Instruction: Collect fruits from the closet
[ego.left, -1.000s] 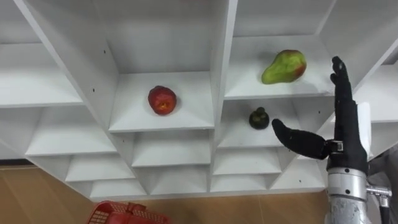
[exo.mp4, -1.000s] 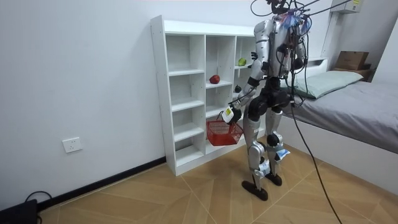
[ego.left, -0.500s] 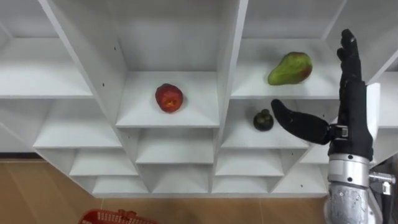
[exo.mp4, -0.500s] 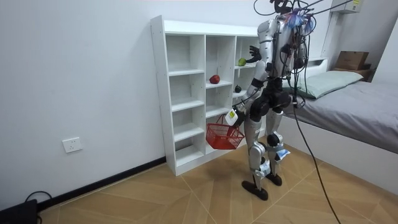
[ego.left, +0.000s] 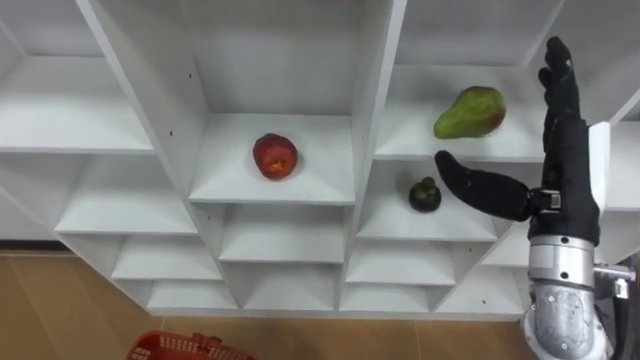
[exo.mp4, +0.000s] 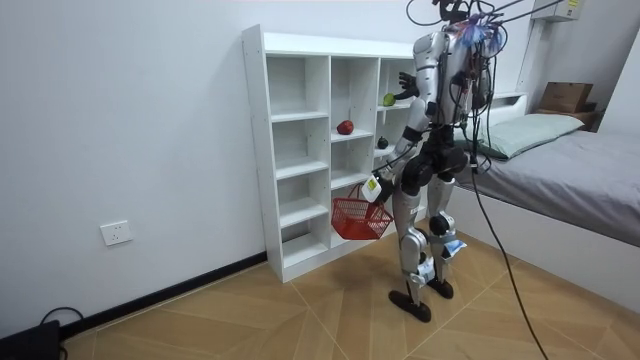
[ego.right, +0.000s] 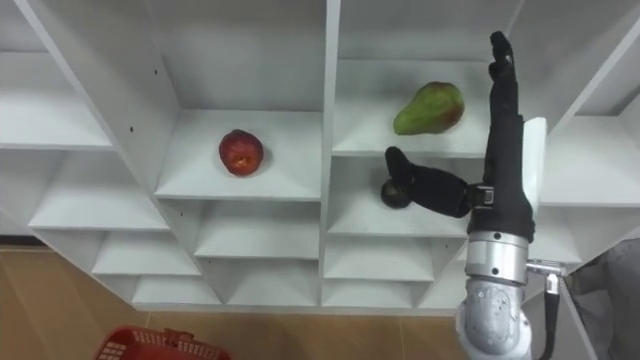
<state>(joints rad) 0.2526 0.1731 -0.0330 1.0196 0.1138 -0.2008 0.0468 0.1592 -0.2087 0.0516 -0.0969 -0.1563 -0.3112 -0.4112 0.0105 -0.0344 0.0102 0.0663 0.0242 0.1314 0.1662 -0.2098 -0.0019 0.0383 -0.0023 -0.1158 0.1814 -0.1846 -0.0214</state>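
Plain white wall (exo.mp4: 130, 120), dark skirting board (exo.mp4: 180, 292) along its foot, small white wall socket (exo.mp4: 116, 233) low down. Floor is light brown wooden parquet (exo.mp4: 300, 315), herringbone lay. Tall white open-front shelf unit (exo.mp4: 257, 160) stands flush against the wall, split into columns of cubbies. At the room view's right: bed with a grey cover (exo.mp4: 570, 190), grey pillow (exo.mp4: 530, 128) at its head, brown cardboard box (exo.mp4: 566, 96) behind that. Light is even and soft.
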